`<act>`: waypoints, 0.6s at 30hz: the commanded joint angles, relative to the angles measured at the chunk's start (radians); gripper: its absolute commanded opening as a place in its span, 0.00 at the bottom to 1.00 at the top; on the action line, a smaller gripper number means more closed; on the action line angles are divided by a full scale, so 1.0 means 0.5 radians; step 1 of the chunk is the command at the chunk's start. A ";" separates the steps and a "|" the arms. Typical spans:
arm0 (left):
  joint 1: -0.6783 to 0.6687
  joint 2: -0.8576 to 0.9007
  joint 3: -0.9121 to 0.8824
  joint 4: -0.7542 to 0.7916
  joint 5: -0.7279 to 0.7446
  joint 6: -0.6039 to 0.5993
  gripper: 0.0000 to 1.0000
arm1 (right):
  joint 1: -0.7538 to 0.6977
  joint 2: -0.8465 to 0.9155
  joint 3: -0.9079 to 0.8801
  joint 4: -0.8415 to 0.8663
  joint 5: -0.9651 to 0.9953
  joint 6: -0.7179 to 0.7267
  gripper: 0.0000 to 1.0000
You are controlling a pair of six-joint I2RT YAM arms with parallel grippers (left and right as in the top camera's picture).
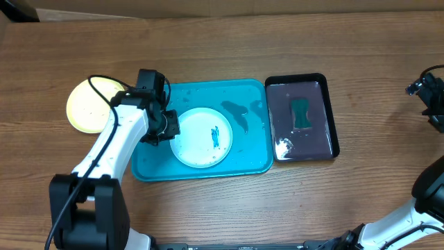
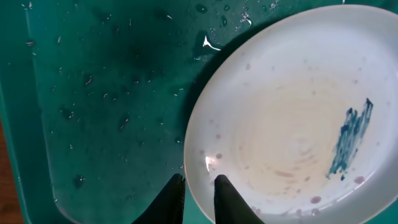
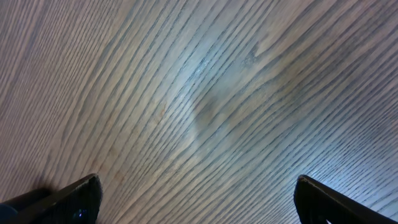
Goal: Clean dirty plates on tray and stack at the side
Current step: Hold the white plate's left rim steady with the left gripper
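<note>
A: Where is the white plate [image 1: 198,142] [image 2: 292,124] sitting?

B: It is lying flat on the turquoise tray [image 1: 246,104] [image 2: 112,93], a little toward the tray's left edge, and it is carrying a dark teal smear [image 1: 215,134] [image 2: 349,140] right of its centre. Water drops are sitting on the tray around it.

A: And the left gripper [image 1: 166,125] [image 2: 199,177]?

B: It is hovering above the plate at its left rim. Its fingers [image 2: 176,199] are in the air, touching neither the tray nor the plate. They are open narrowly above the rim.

A: What else is lying about?

B: A yellow-green plate [image 1: 87,107] is resting on the desk [image 1: 208,42] [image 3: 199,93] just left of the tray, toward the desk's left edge. A black tray [image 1: 336,118] holding a green sponge [image 1: 300,113] is lying against the turquoise tray's right side.

A: The right gripper [image 1: 430,94] [image 3: 198,180]?

B: It is hanging by the desk's right edge, well apart from the plates. Its fingers are spread wide over bare wood, grasping nothing.
</note>
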 commanded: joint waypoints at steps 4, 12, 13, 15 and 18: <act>-0.013 0.114 -0.021 0.058 -0.028 0.070 0.21 | -0.002 -0.046 0.035 0.011 -0.010 0.008 1.00; -0.013 0.271 -0.021 0.072 -0.027 0.085 0.21 | -0.002 -0.046 0.035 0.011 -0.010 0.007 1.00; -0.013 0.292 -0.021 0.072 -0.027 0.089 0.21 | -0.002 -0.046 0.035 0.011 -0.010 0.007 1.00; -0.013 0.317 -0.021 0.071 -0.027 0.095 0.13 | -0.002 -0.046 0.035 0.011 -0.010 0.007 1.00; -0.013 0.324 -0.021 0.071 -0.027 0.098 0.05 | -0.002 -0.046 0.035 0.011 -0.010 0.008 1.00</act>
